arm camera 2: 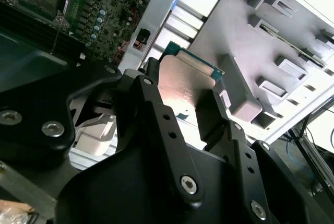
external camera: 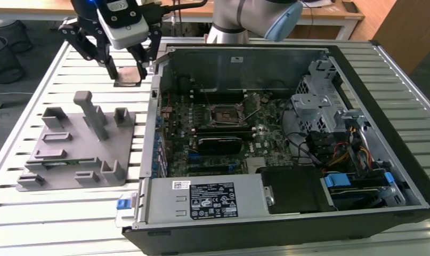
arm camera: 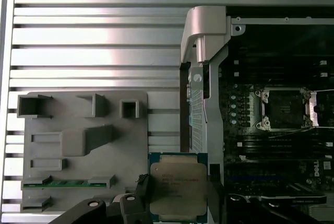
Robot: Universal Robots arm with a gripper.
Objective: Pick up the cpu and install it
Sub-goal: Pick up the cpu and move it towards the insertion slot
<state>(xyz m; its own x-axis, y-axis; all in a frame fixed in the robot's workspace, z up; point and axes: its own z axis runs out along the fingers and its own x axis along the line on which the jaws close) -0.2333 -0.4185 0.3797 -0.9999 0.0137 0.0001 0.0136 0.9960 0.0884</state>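
The cpu (external camera: 127, 81) is a flat square chip with a silvery top and a green edge, and it hangs in the air between my fingers. My gripper (external camera: 127, 72) is shut on it, above the slatted table beside the open computer case's outer wall, at the exterior view's upper left. Both wrist views show the cpu (arm camera: 177, 179) (arm camera 2: 190, 72) clamped by its two opposite edges between the black fingers (arm camera: 140, 190). The empty socket (external camera: 224, 113) (arm camera: 286, 109) on the motherboard lies inside the case, off to one side of the chip.
A grey plastic fixture (external camera: 80, 144) (arm camera: 83, 145) with upright blocks stands on the table beside the case. The case wall (external camera: 155, 101) rises between the gripper and the motherboard. A power supply (external camera: 204, 198) and a drive cage (external camera: 321, 101) fill the case's other parts.
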